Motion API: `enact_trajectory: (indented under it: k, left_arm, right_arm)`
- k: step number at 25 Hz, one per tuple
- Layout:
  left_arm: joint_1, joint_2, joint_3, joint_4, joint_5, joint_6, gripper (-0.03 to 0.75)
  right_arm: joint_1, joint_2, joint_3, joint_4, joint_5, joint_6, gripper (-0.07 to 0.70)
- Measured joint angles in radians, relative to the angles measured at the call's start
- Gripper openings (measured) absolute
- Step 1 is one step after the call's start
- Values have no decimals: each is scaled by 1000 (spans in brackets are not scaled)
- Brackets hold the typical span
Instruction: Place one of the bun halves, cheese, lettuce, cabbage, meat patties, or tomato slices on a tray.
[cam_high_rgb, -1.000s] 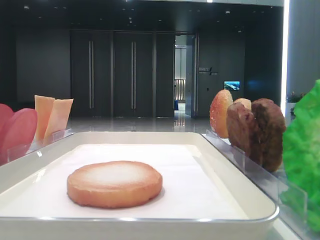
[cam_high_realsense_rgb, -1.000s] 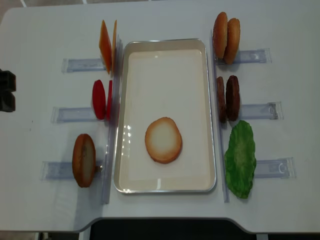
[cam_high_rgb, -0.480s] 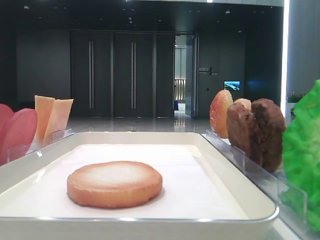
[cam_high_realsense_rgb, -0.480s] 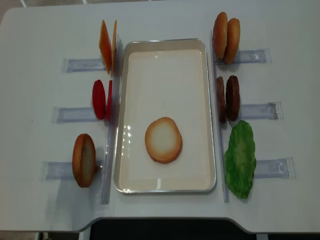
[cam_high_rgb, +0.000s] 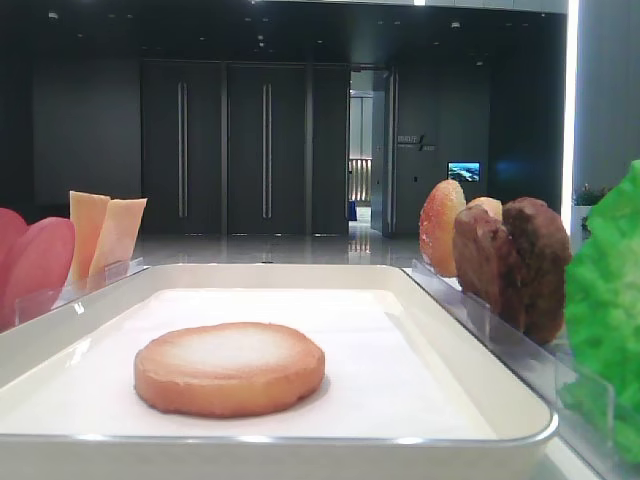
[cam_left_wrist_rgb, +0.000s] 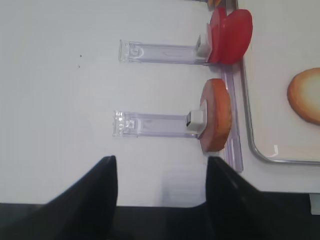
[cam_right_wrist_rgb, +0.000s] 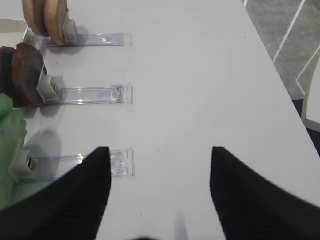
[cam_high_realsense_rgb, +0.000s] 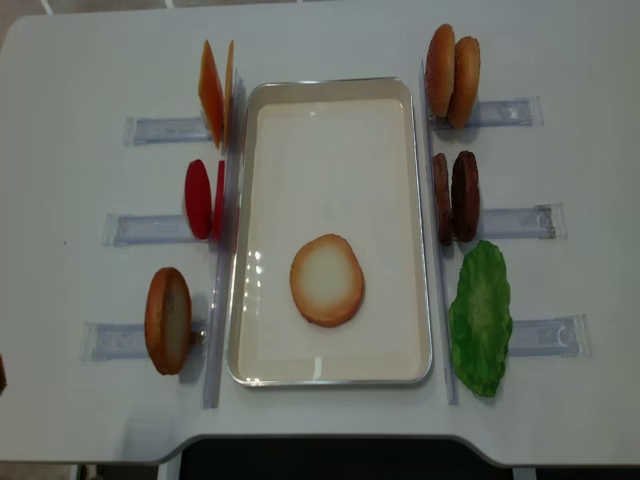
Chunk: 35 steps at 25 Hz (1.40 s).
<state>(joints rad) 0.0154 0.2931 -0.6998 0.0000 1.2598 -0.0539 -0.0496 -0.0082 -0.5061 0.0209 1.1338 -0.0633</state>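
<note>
Bun half (cam_high_realsense_rgb: 167, 320) stands upright in its clear holder on the surface, left of the tray (cam_high_realsense_rgb: 244, 230), where another (cam_high_realsense_rgb: 327, 280) lies flat. It looks light and stiff; take it across the thick edge. Both grippers' jaws are spread wide, holding nothing.

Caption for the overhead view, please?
One bun half lies flat on the white tray, with remaining ingredients racked upright on both sides.
</note>
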Motion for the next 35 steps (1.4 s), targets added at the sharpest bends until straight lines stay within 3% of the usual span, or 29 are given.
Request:
enact_trajectory:
  k: [10,20,35]
  left_arm:
    - [0,-230,95,-8,1,45,433]
    - [0,-250,95,-8,2,66,433]
    - [0,-310,217,-16,-123,72,412]
  right_arm:
    - [0,0,0,0,0,0,416]
    - [0,0,0,0,0,0,416]
    - [0,0,0,0,-1,0,416]
